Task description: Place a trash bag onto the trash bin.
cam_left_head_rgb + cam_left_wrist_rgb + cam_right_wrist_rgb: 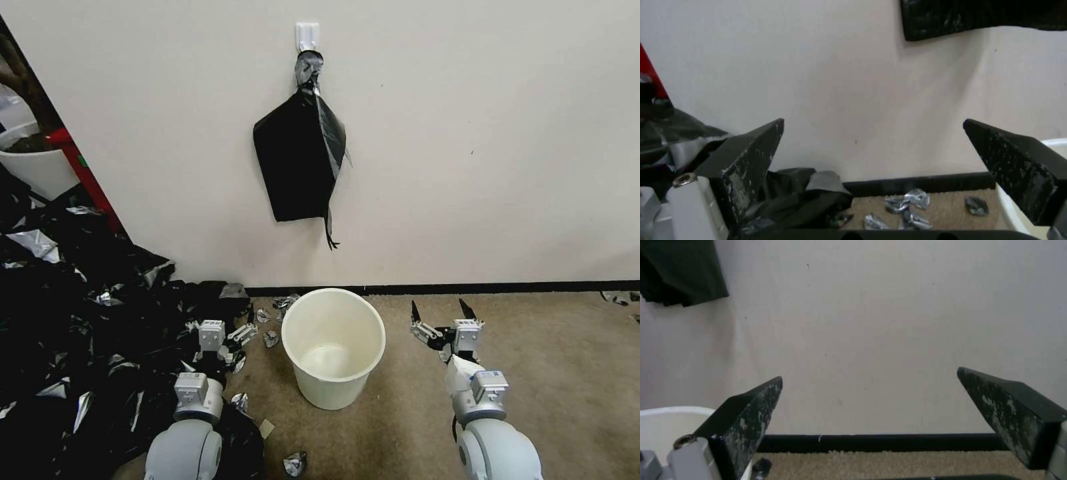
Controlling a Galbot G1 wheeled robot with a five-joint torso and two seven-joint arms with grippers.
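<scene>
1. Both claws hang empty and spread in the head view: left gripper (235,331) and right gripper (440,312) flank the unlined trash bin (333,347); the trash bag (301,157) hangs on a wall hook (307,35).
2. Left wrist view: fingers (751,160) parted, nothing grasped.
3. Right wrist view: likewise spread; everything remains.

Head cam high, facing down-forward at wall (467,133). Wrist cams low, near carpet (889,463), facing same wall; all share hanging black bundle (300,160).

A bare test corner of an indoor room, more lab than home: plain cream wall (467,133) with a black baseboard (467,288), tan carpet (567,373), a stick-on hook (307,35) holding a black bundle (300,160), and heaped black plastic film (73,320) at left.
</scene>
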